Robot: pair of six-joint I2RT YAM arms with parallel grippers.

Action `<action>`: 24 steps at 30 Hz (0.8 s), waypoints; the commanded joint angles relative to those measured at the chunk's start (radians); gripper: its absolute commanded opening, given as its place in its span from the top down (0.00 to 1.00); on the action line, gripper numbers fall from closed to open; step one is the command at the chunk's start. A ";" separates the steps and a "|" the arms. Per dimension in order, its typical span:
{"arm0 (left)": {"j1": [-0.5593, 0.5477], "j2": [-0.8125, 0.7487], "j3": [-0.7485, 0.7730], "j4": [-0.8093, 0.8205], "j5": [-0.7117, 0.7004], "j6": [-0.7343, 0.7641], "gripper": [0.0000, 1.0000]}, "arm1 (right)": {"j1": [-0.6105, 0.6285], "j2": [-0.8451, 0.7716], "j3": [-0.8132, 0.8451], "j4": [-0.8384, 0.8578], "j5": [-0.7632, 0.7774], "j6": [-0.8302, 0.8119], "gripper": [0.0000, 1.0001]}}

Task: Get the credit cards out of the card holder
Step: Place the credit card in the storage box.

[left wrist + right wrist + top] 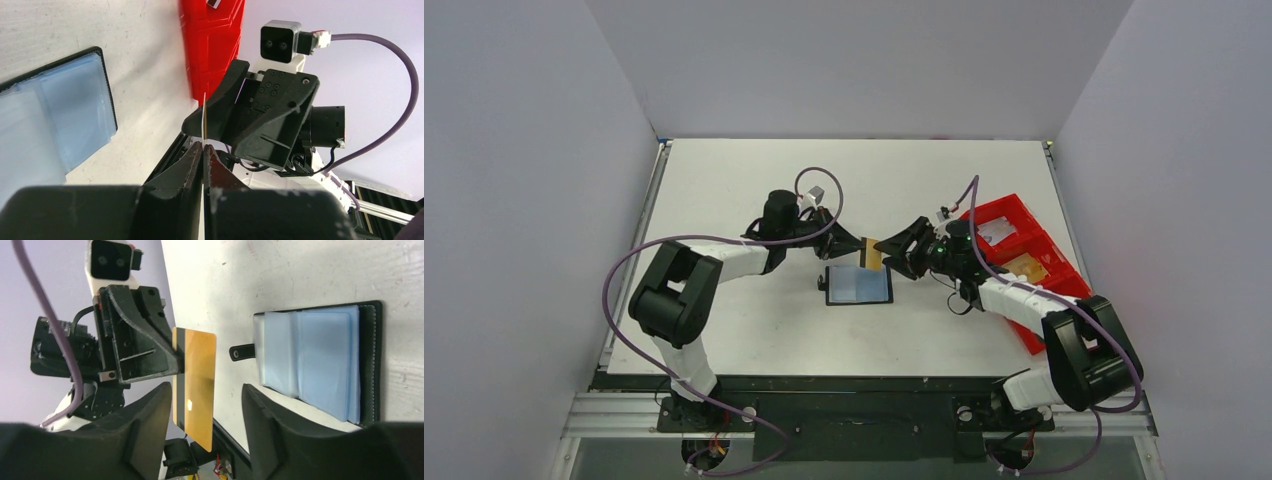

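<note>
Jaws: the left gripper is clamped on a gold credit card. The right gripper stands spread around the card's free end.

Top view: both arms reach inward, elbows raised, and meet by the far edge of the card holder. It lies unfolded on the table, blue-grey face up.

Left wrist view: the card shows edge-on, thin and straight between the closed fingers. Whether the right fingers touch it cannot be settled here.

Right wrist view: the card sits between the parted fingers, apparently clear of both.

Judgement: light, stiff, slick plastic. Pinch the flat faces near an edge, firmly.
</note>
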 commanded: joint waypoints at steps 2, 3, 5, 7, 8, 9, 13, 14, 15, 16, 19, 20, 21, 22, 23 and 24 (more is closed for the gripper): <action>0.008 -0.041 -0.020 0.169 0.032 -0.064 1.00 | 0.006 -0.055 -0.004 0.104 -0.026 0.010 0.47; 0.009 -0.037 -0.022 0.211 0.037 -0.088 1.00 | 0.008 -0.057 -0.008 0.110 -0.030 0.016 0.47; 0.012 -0.023 -0.026 0.276 0.052 -0.128 1.00 | 0.014 -0.056 -0.013 0.135 -0.042 0.025 0.48; 0.013 -0.006 -0.026 0.330 0.065 -0.161 1.00 | 0.025 -0.048 -0.006 0.162 -0.067 0.032 0.49; 0.013 0.005 -0.023 0.348 0.071 -0.182 1.00 | 0.035 -0.044 -0.002 0.167 -0.071 0.031 0.50; 0.013 0.011 -0.020 0.381 0.075 -0.192 1.00 | 0.040 -0.039 0.006 0.164 -0.073 0.027 0.50; 0.013 0.031 -0.012 0.421 0.086 -0.220 1.00 | 0.057 -0.046 0.005 0.163 -0.059 0.026 0.59; 0.013 0.033 -0.012 0.420 0.088 -0.218 1.00 | 0.057 -0.049 0.003 0.163 -0.058 0.028 0.62; 0.013 0.034 -0.013 0.415 0.089 -0.216 1.00 | 0.056 -0.053 0.002 0.161 -0.056 0.027 0.64; 0.013 0.036 -0.014 0.412 0.090 -0.213 1.00 | 0.056 -0.056 0.004 0.160 -0.054 0.025 0.66; 0.012 0.039 -0.015 0.411 0.095 -0.209 1.00 | 0.055 -0.069 0.008 0.133 -0.043 0.013 0.73; 0.012 0.039 -0.015 0.408 0.096 -0.206 1.00 | 0.055 -0.071 0.012 0.130 -0.042 0.008 0.78; 0.012 0.039 -0.013 0.404 0.099 -0.203 1.00 | 0.056 -0.073 0.012 0.124 -0.040 0.006 0.82; 0.012 0.038 -0.012 0.388 0.099 -0.193 1.00 | 0.056 -0.076 0.014 0.121 -0.040 0.003 0.91; 0.012 0.035 -0.009 0.379 0.099 -0.188 0.99 | 0.058 -0.078 0.014 0.110 -0.035 0.000 0.95; 0.012 0.033 -0.008 0.351 0.100 -0.171 0.96 | 0.057 -0.084 0.017 0.101 -0.026 -0.012 1.00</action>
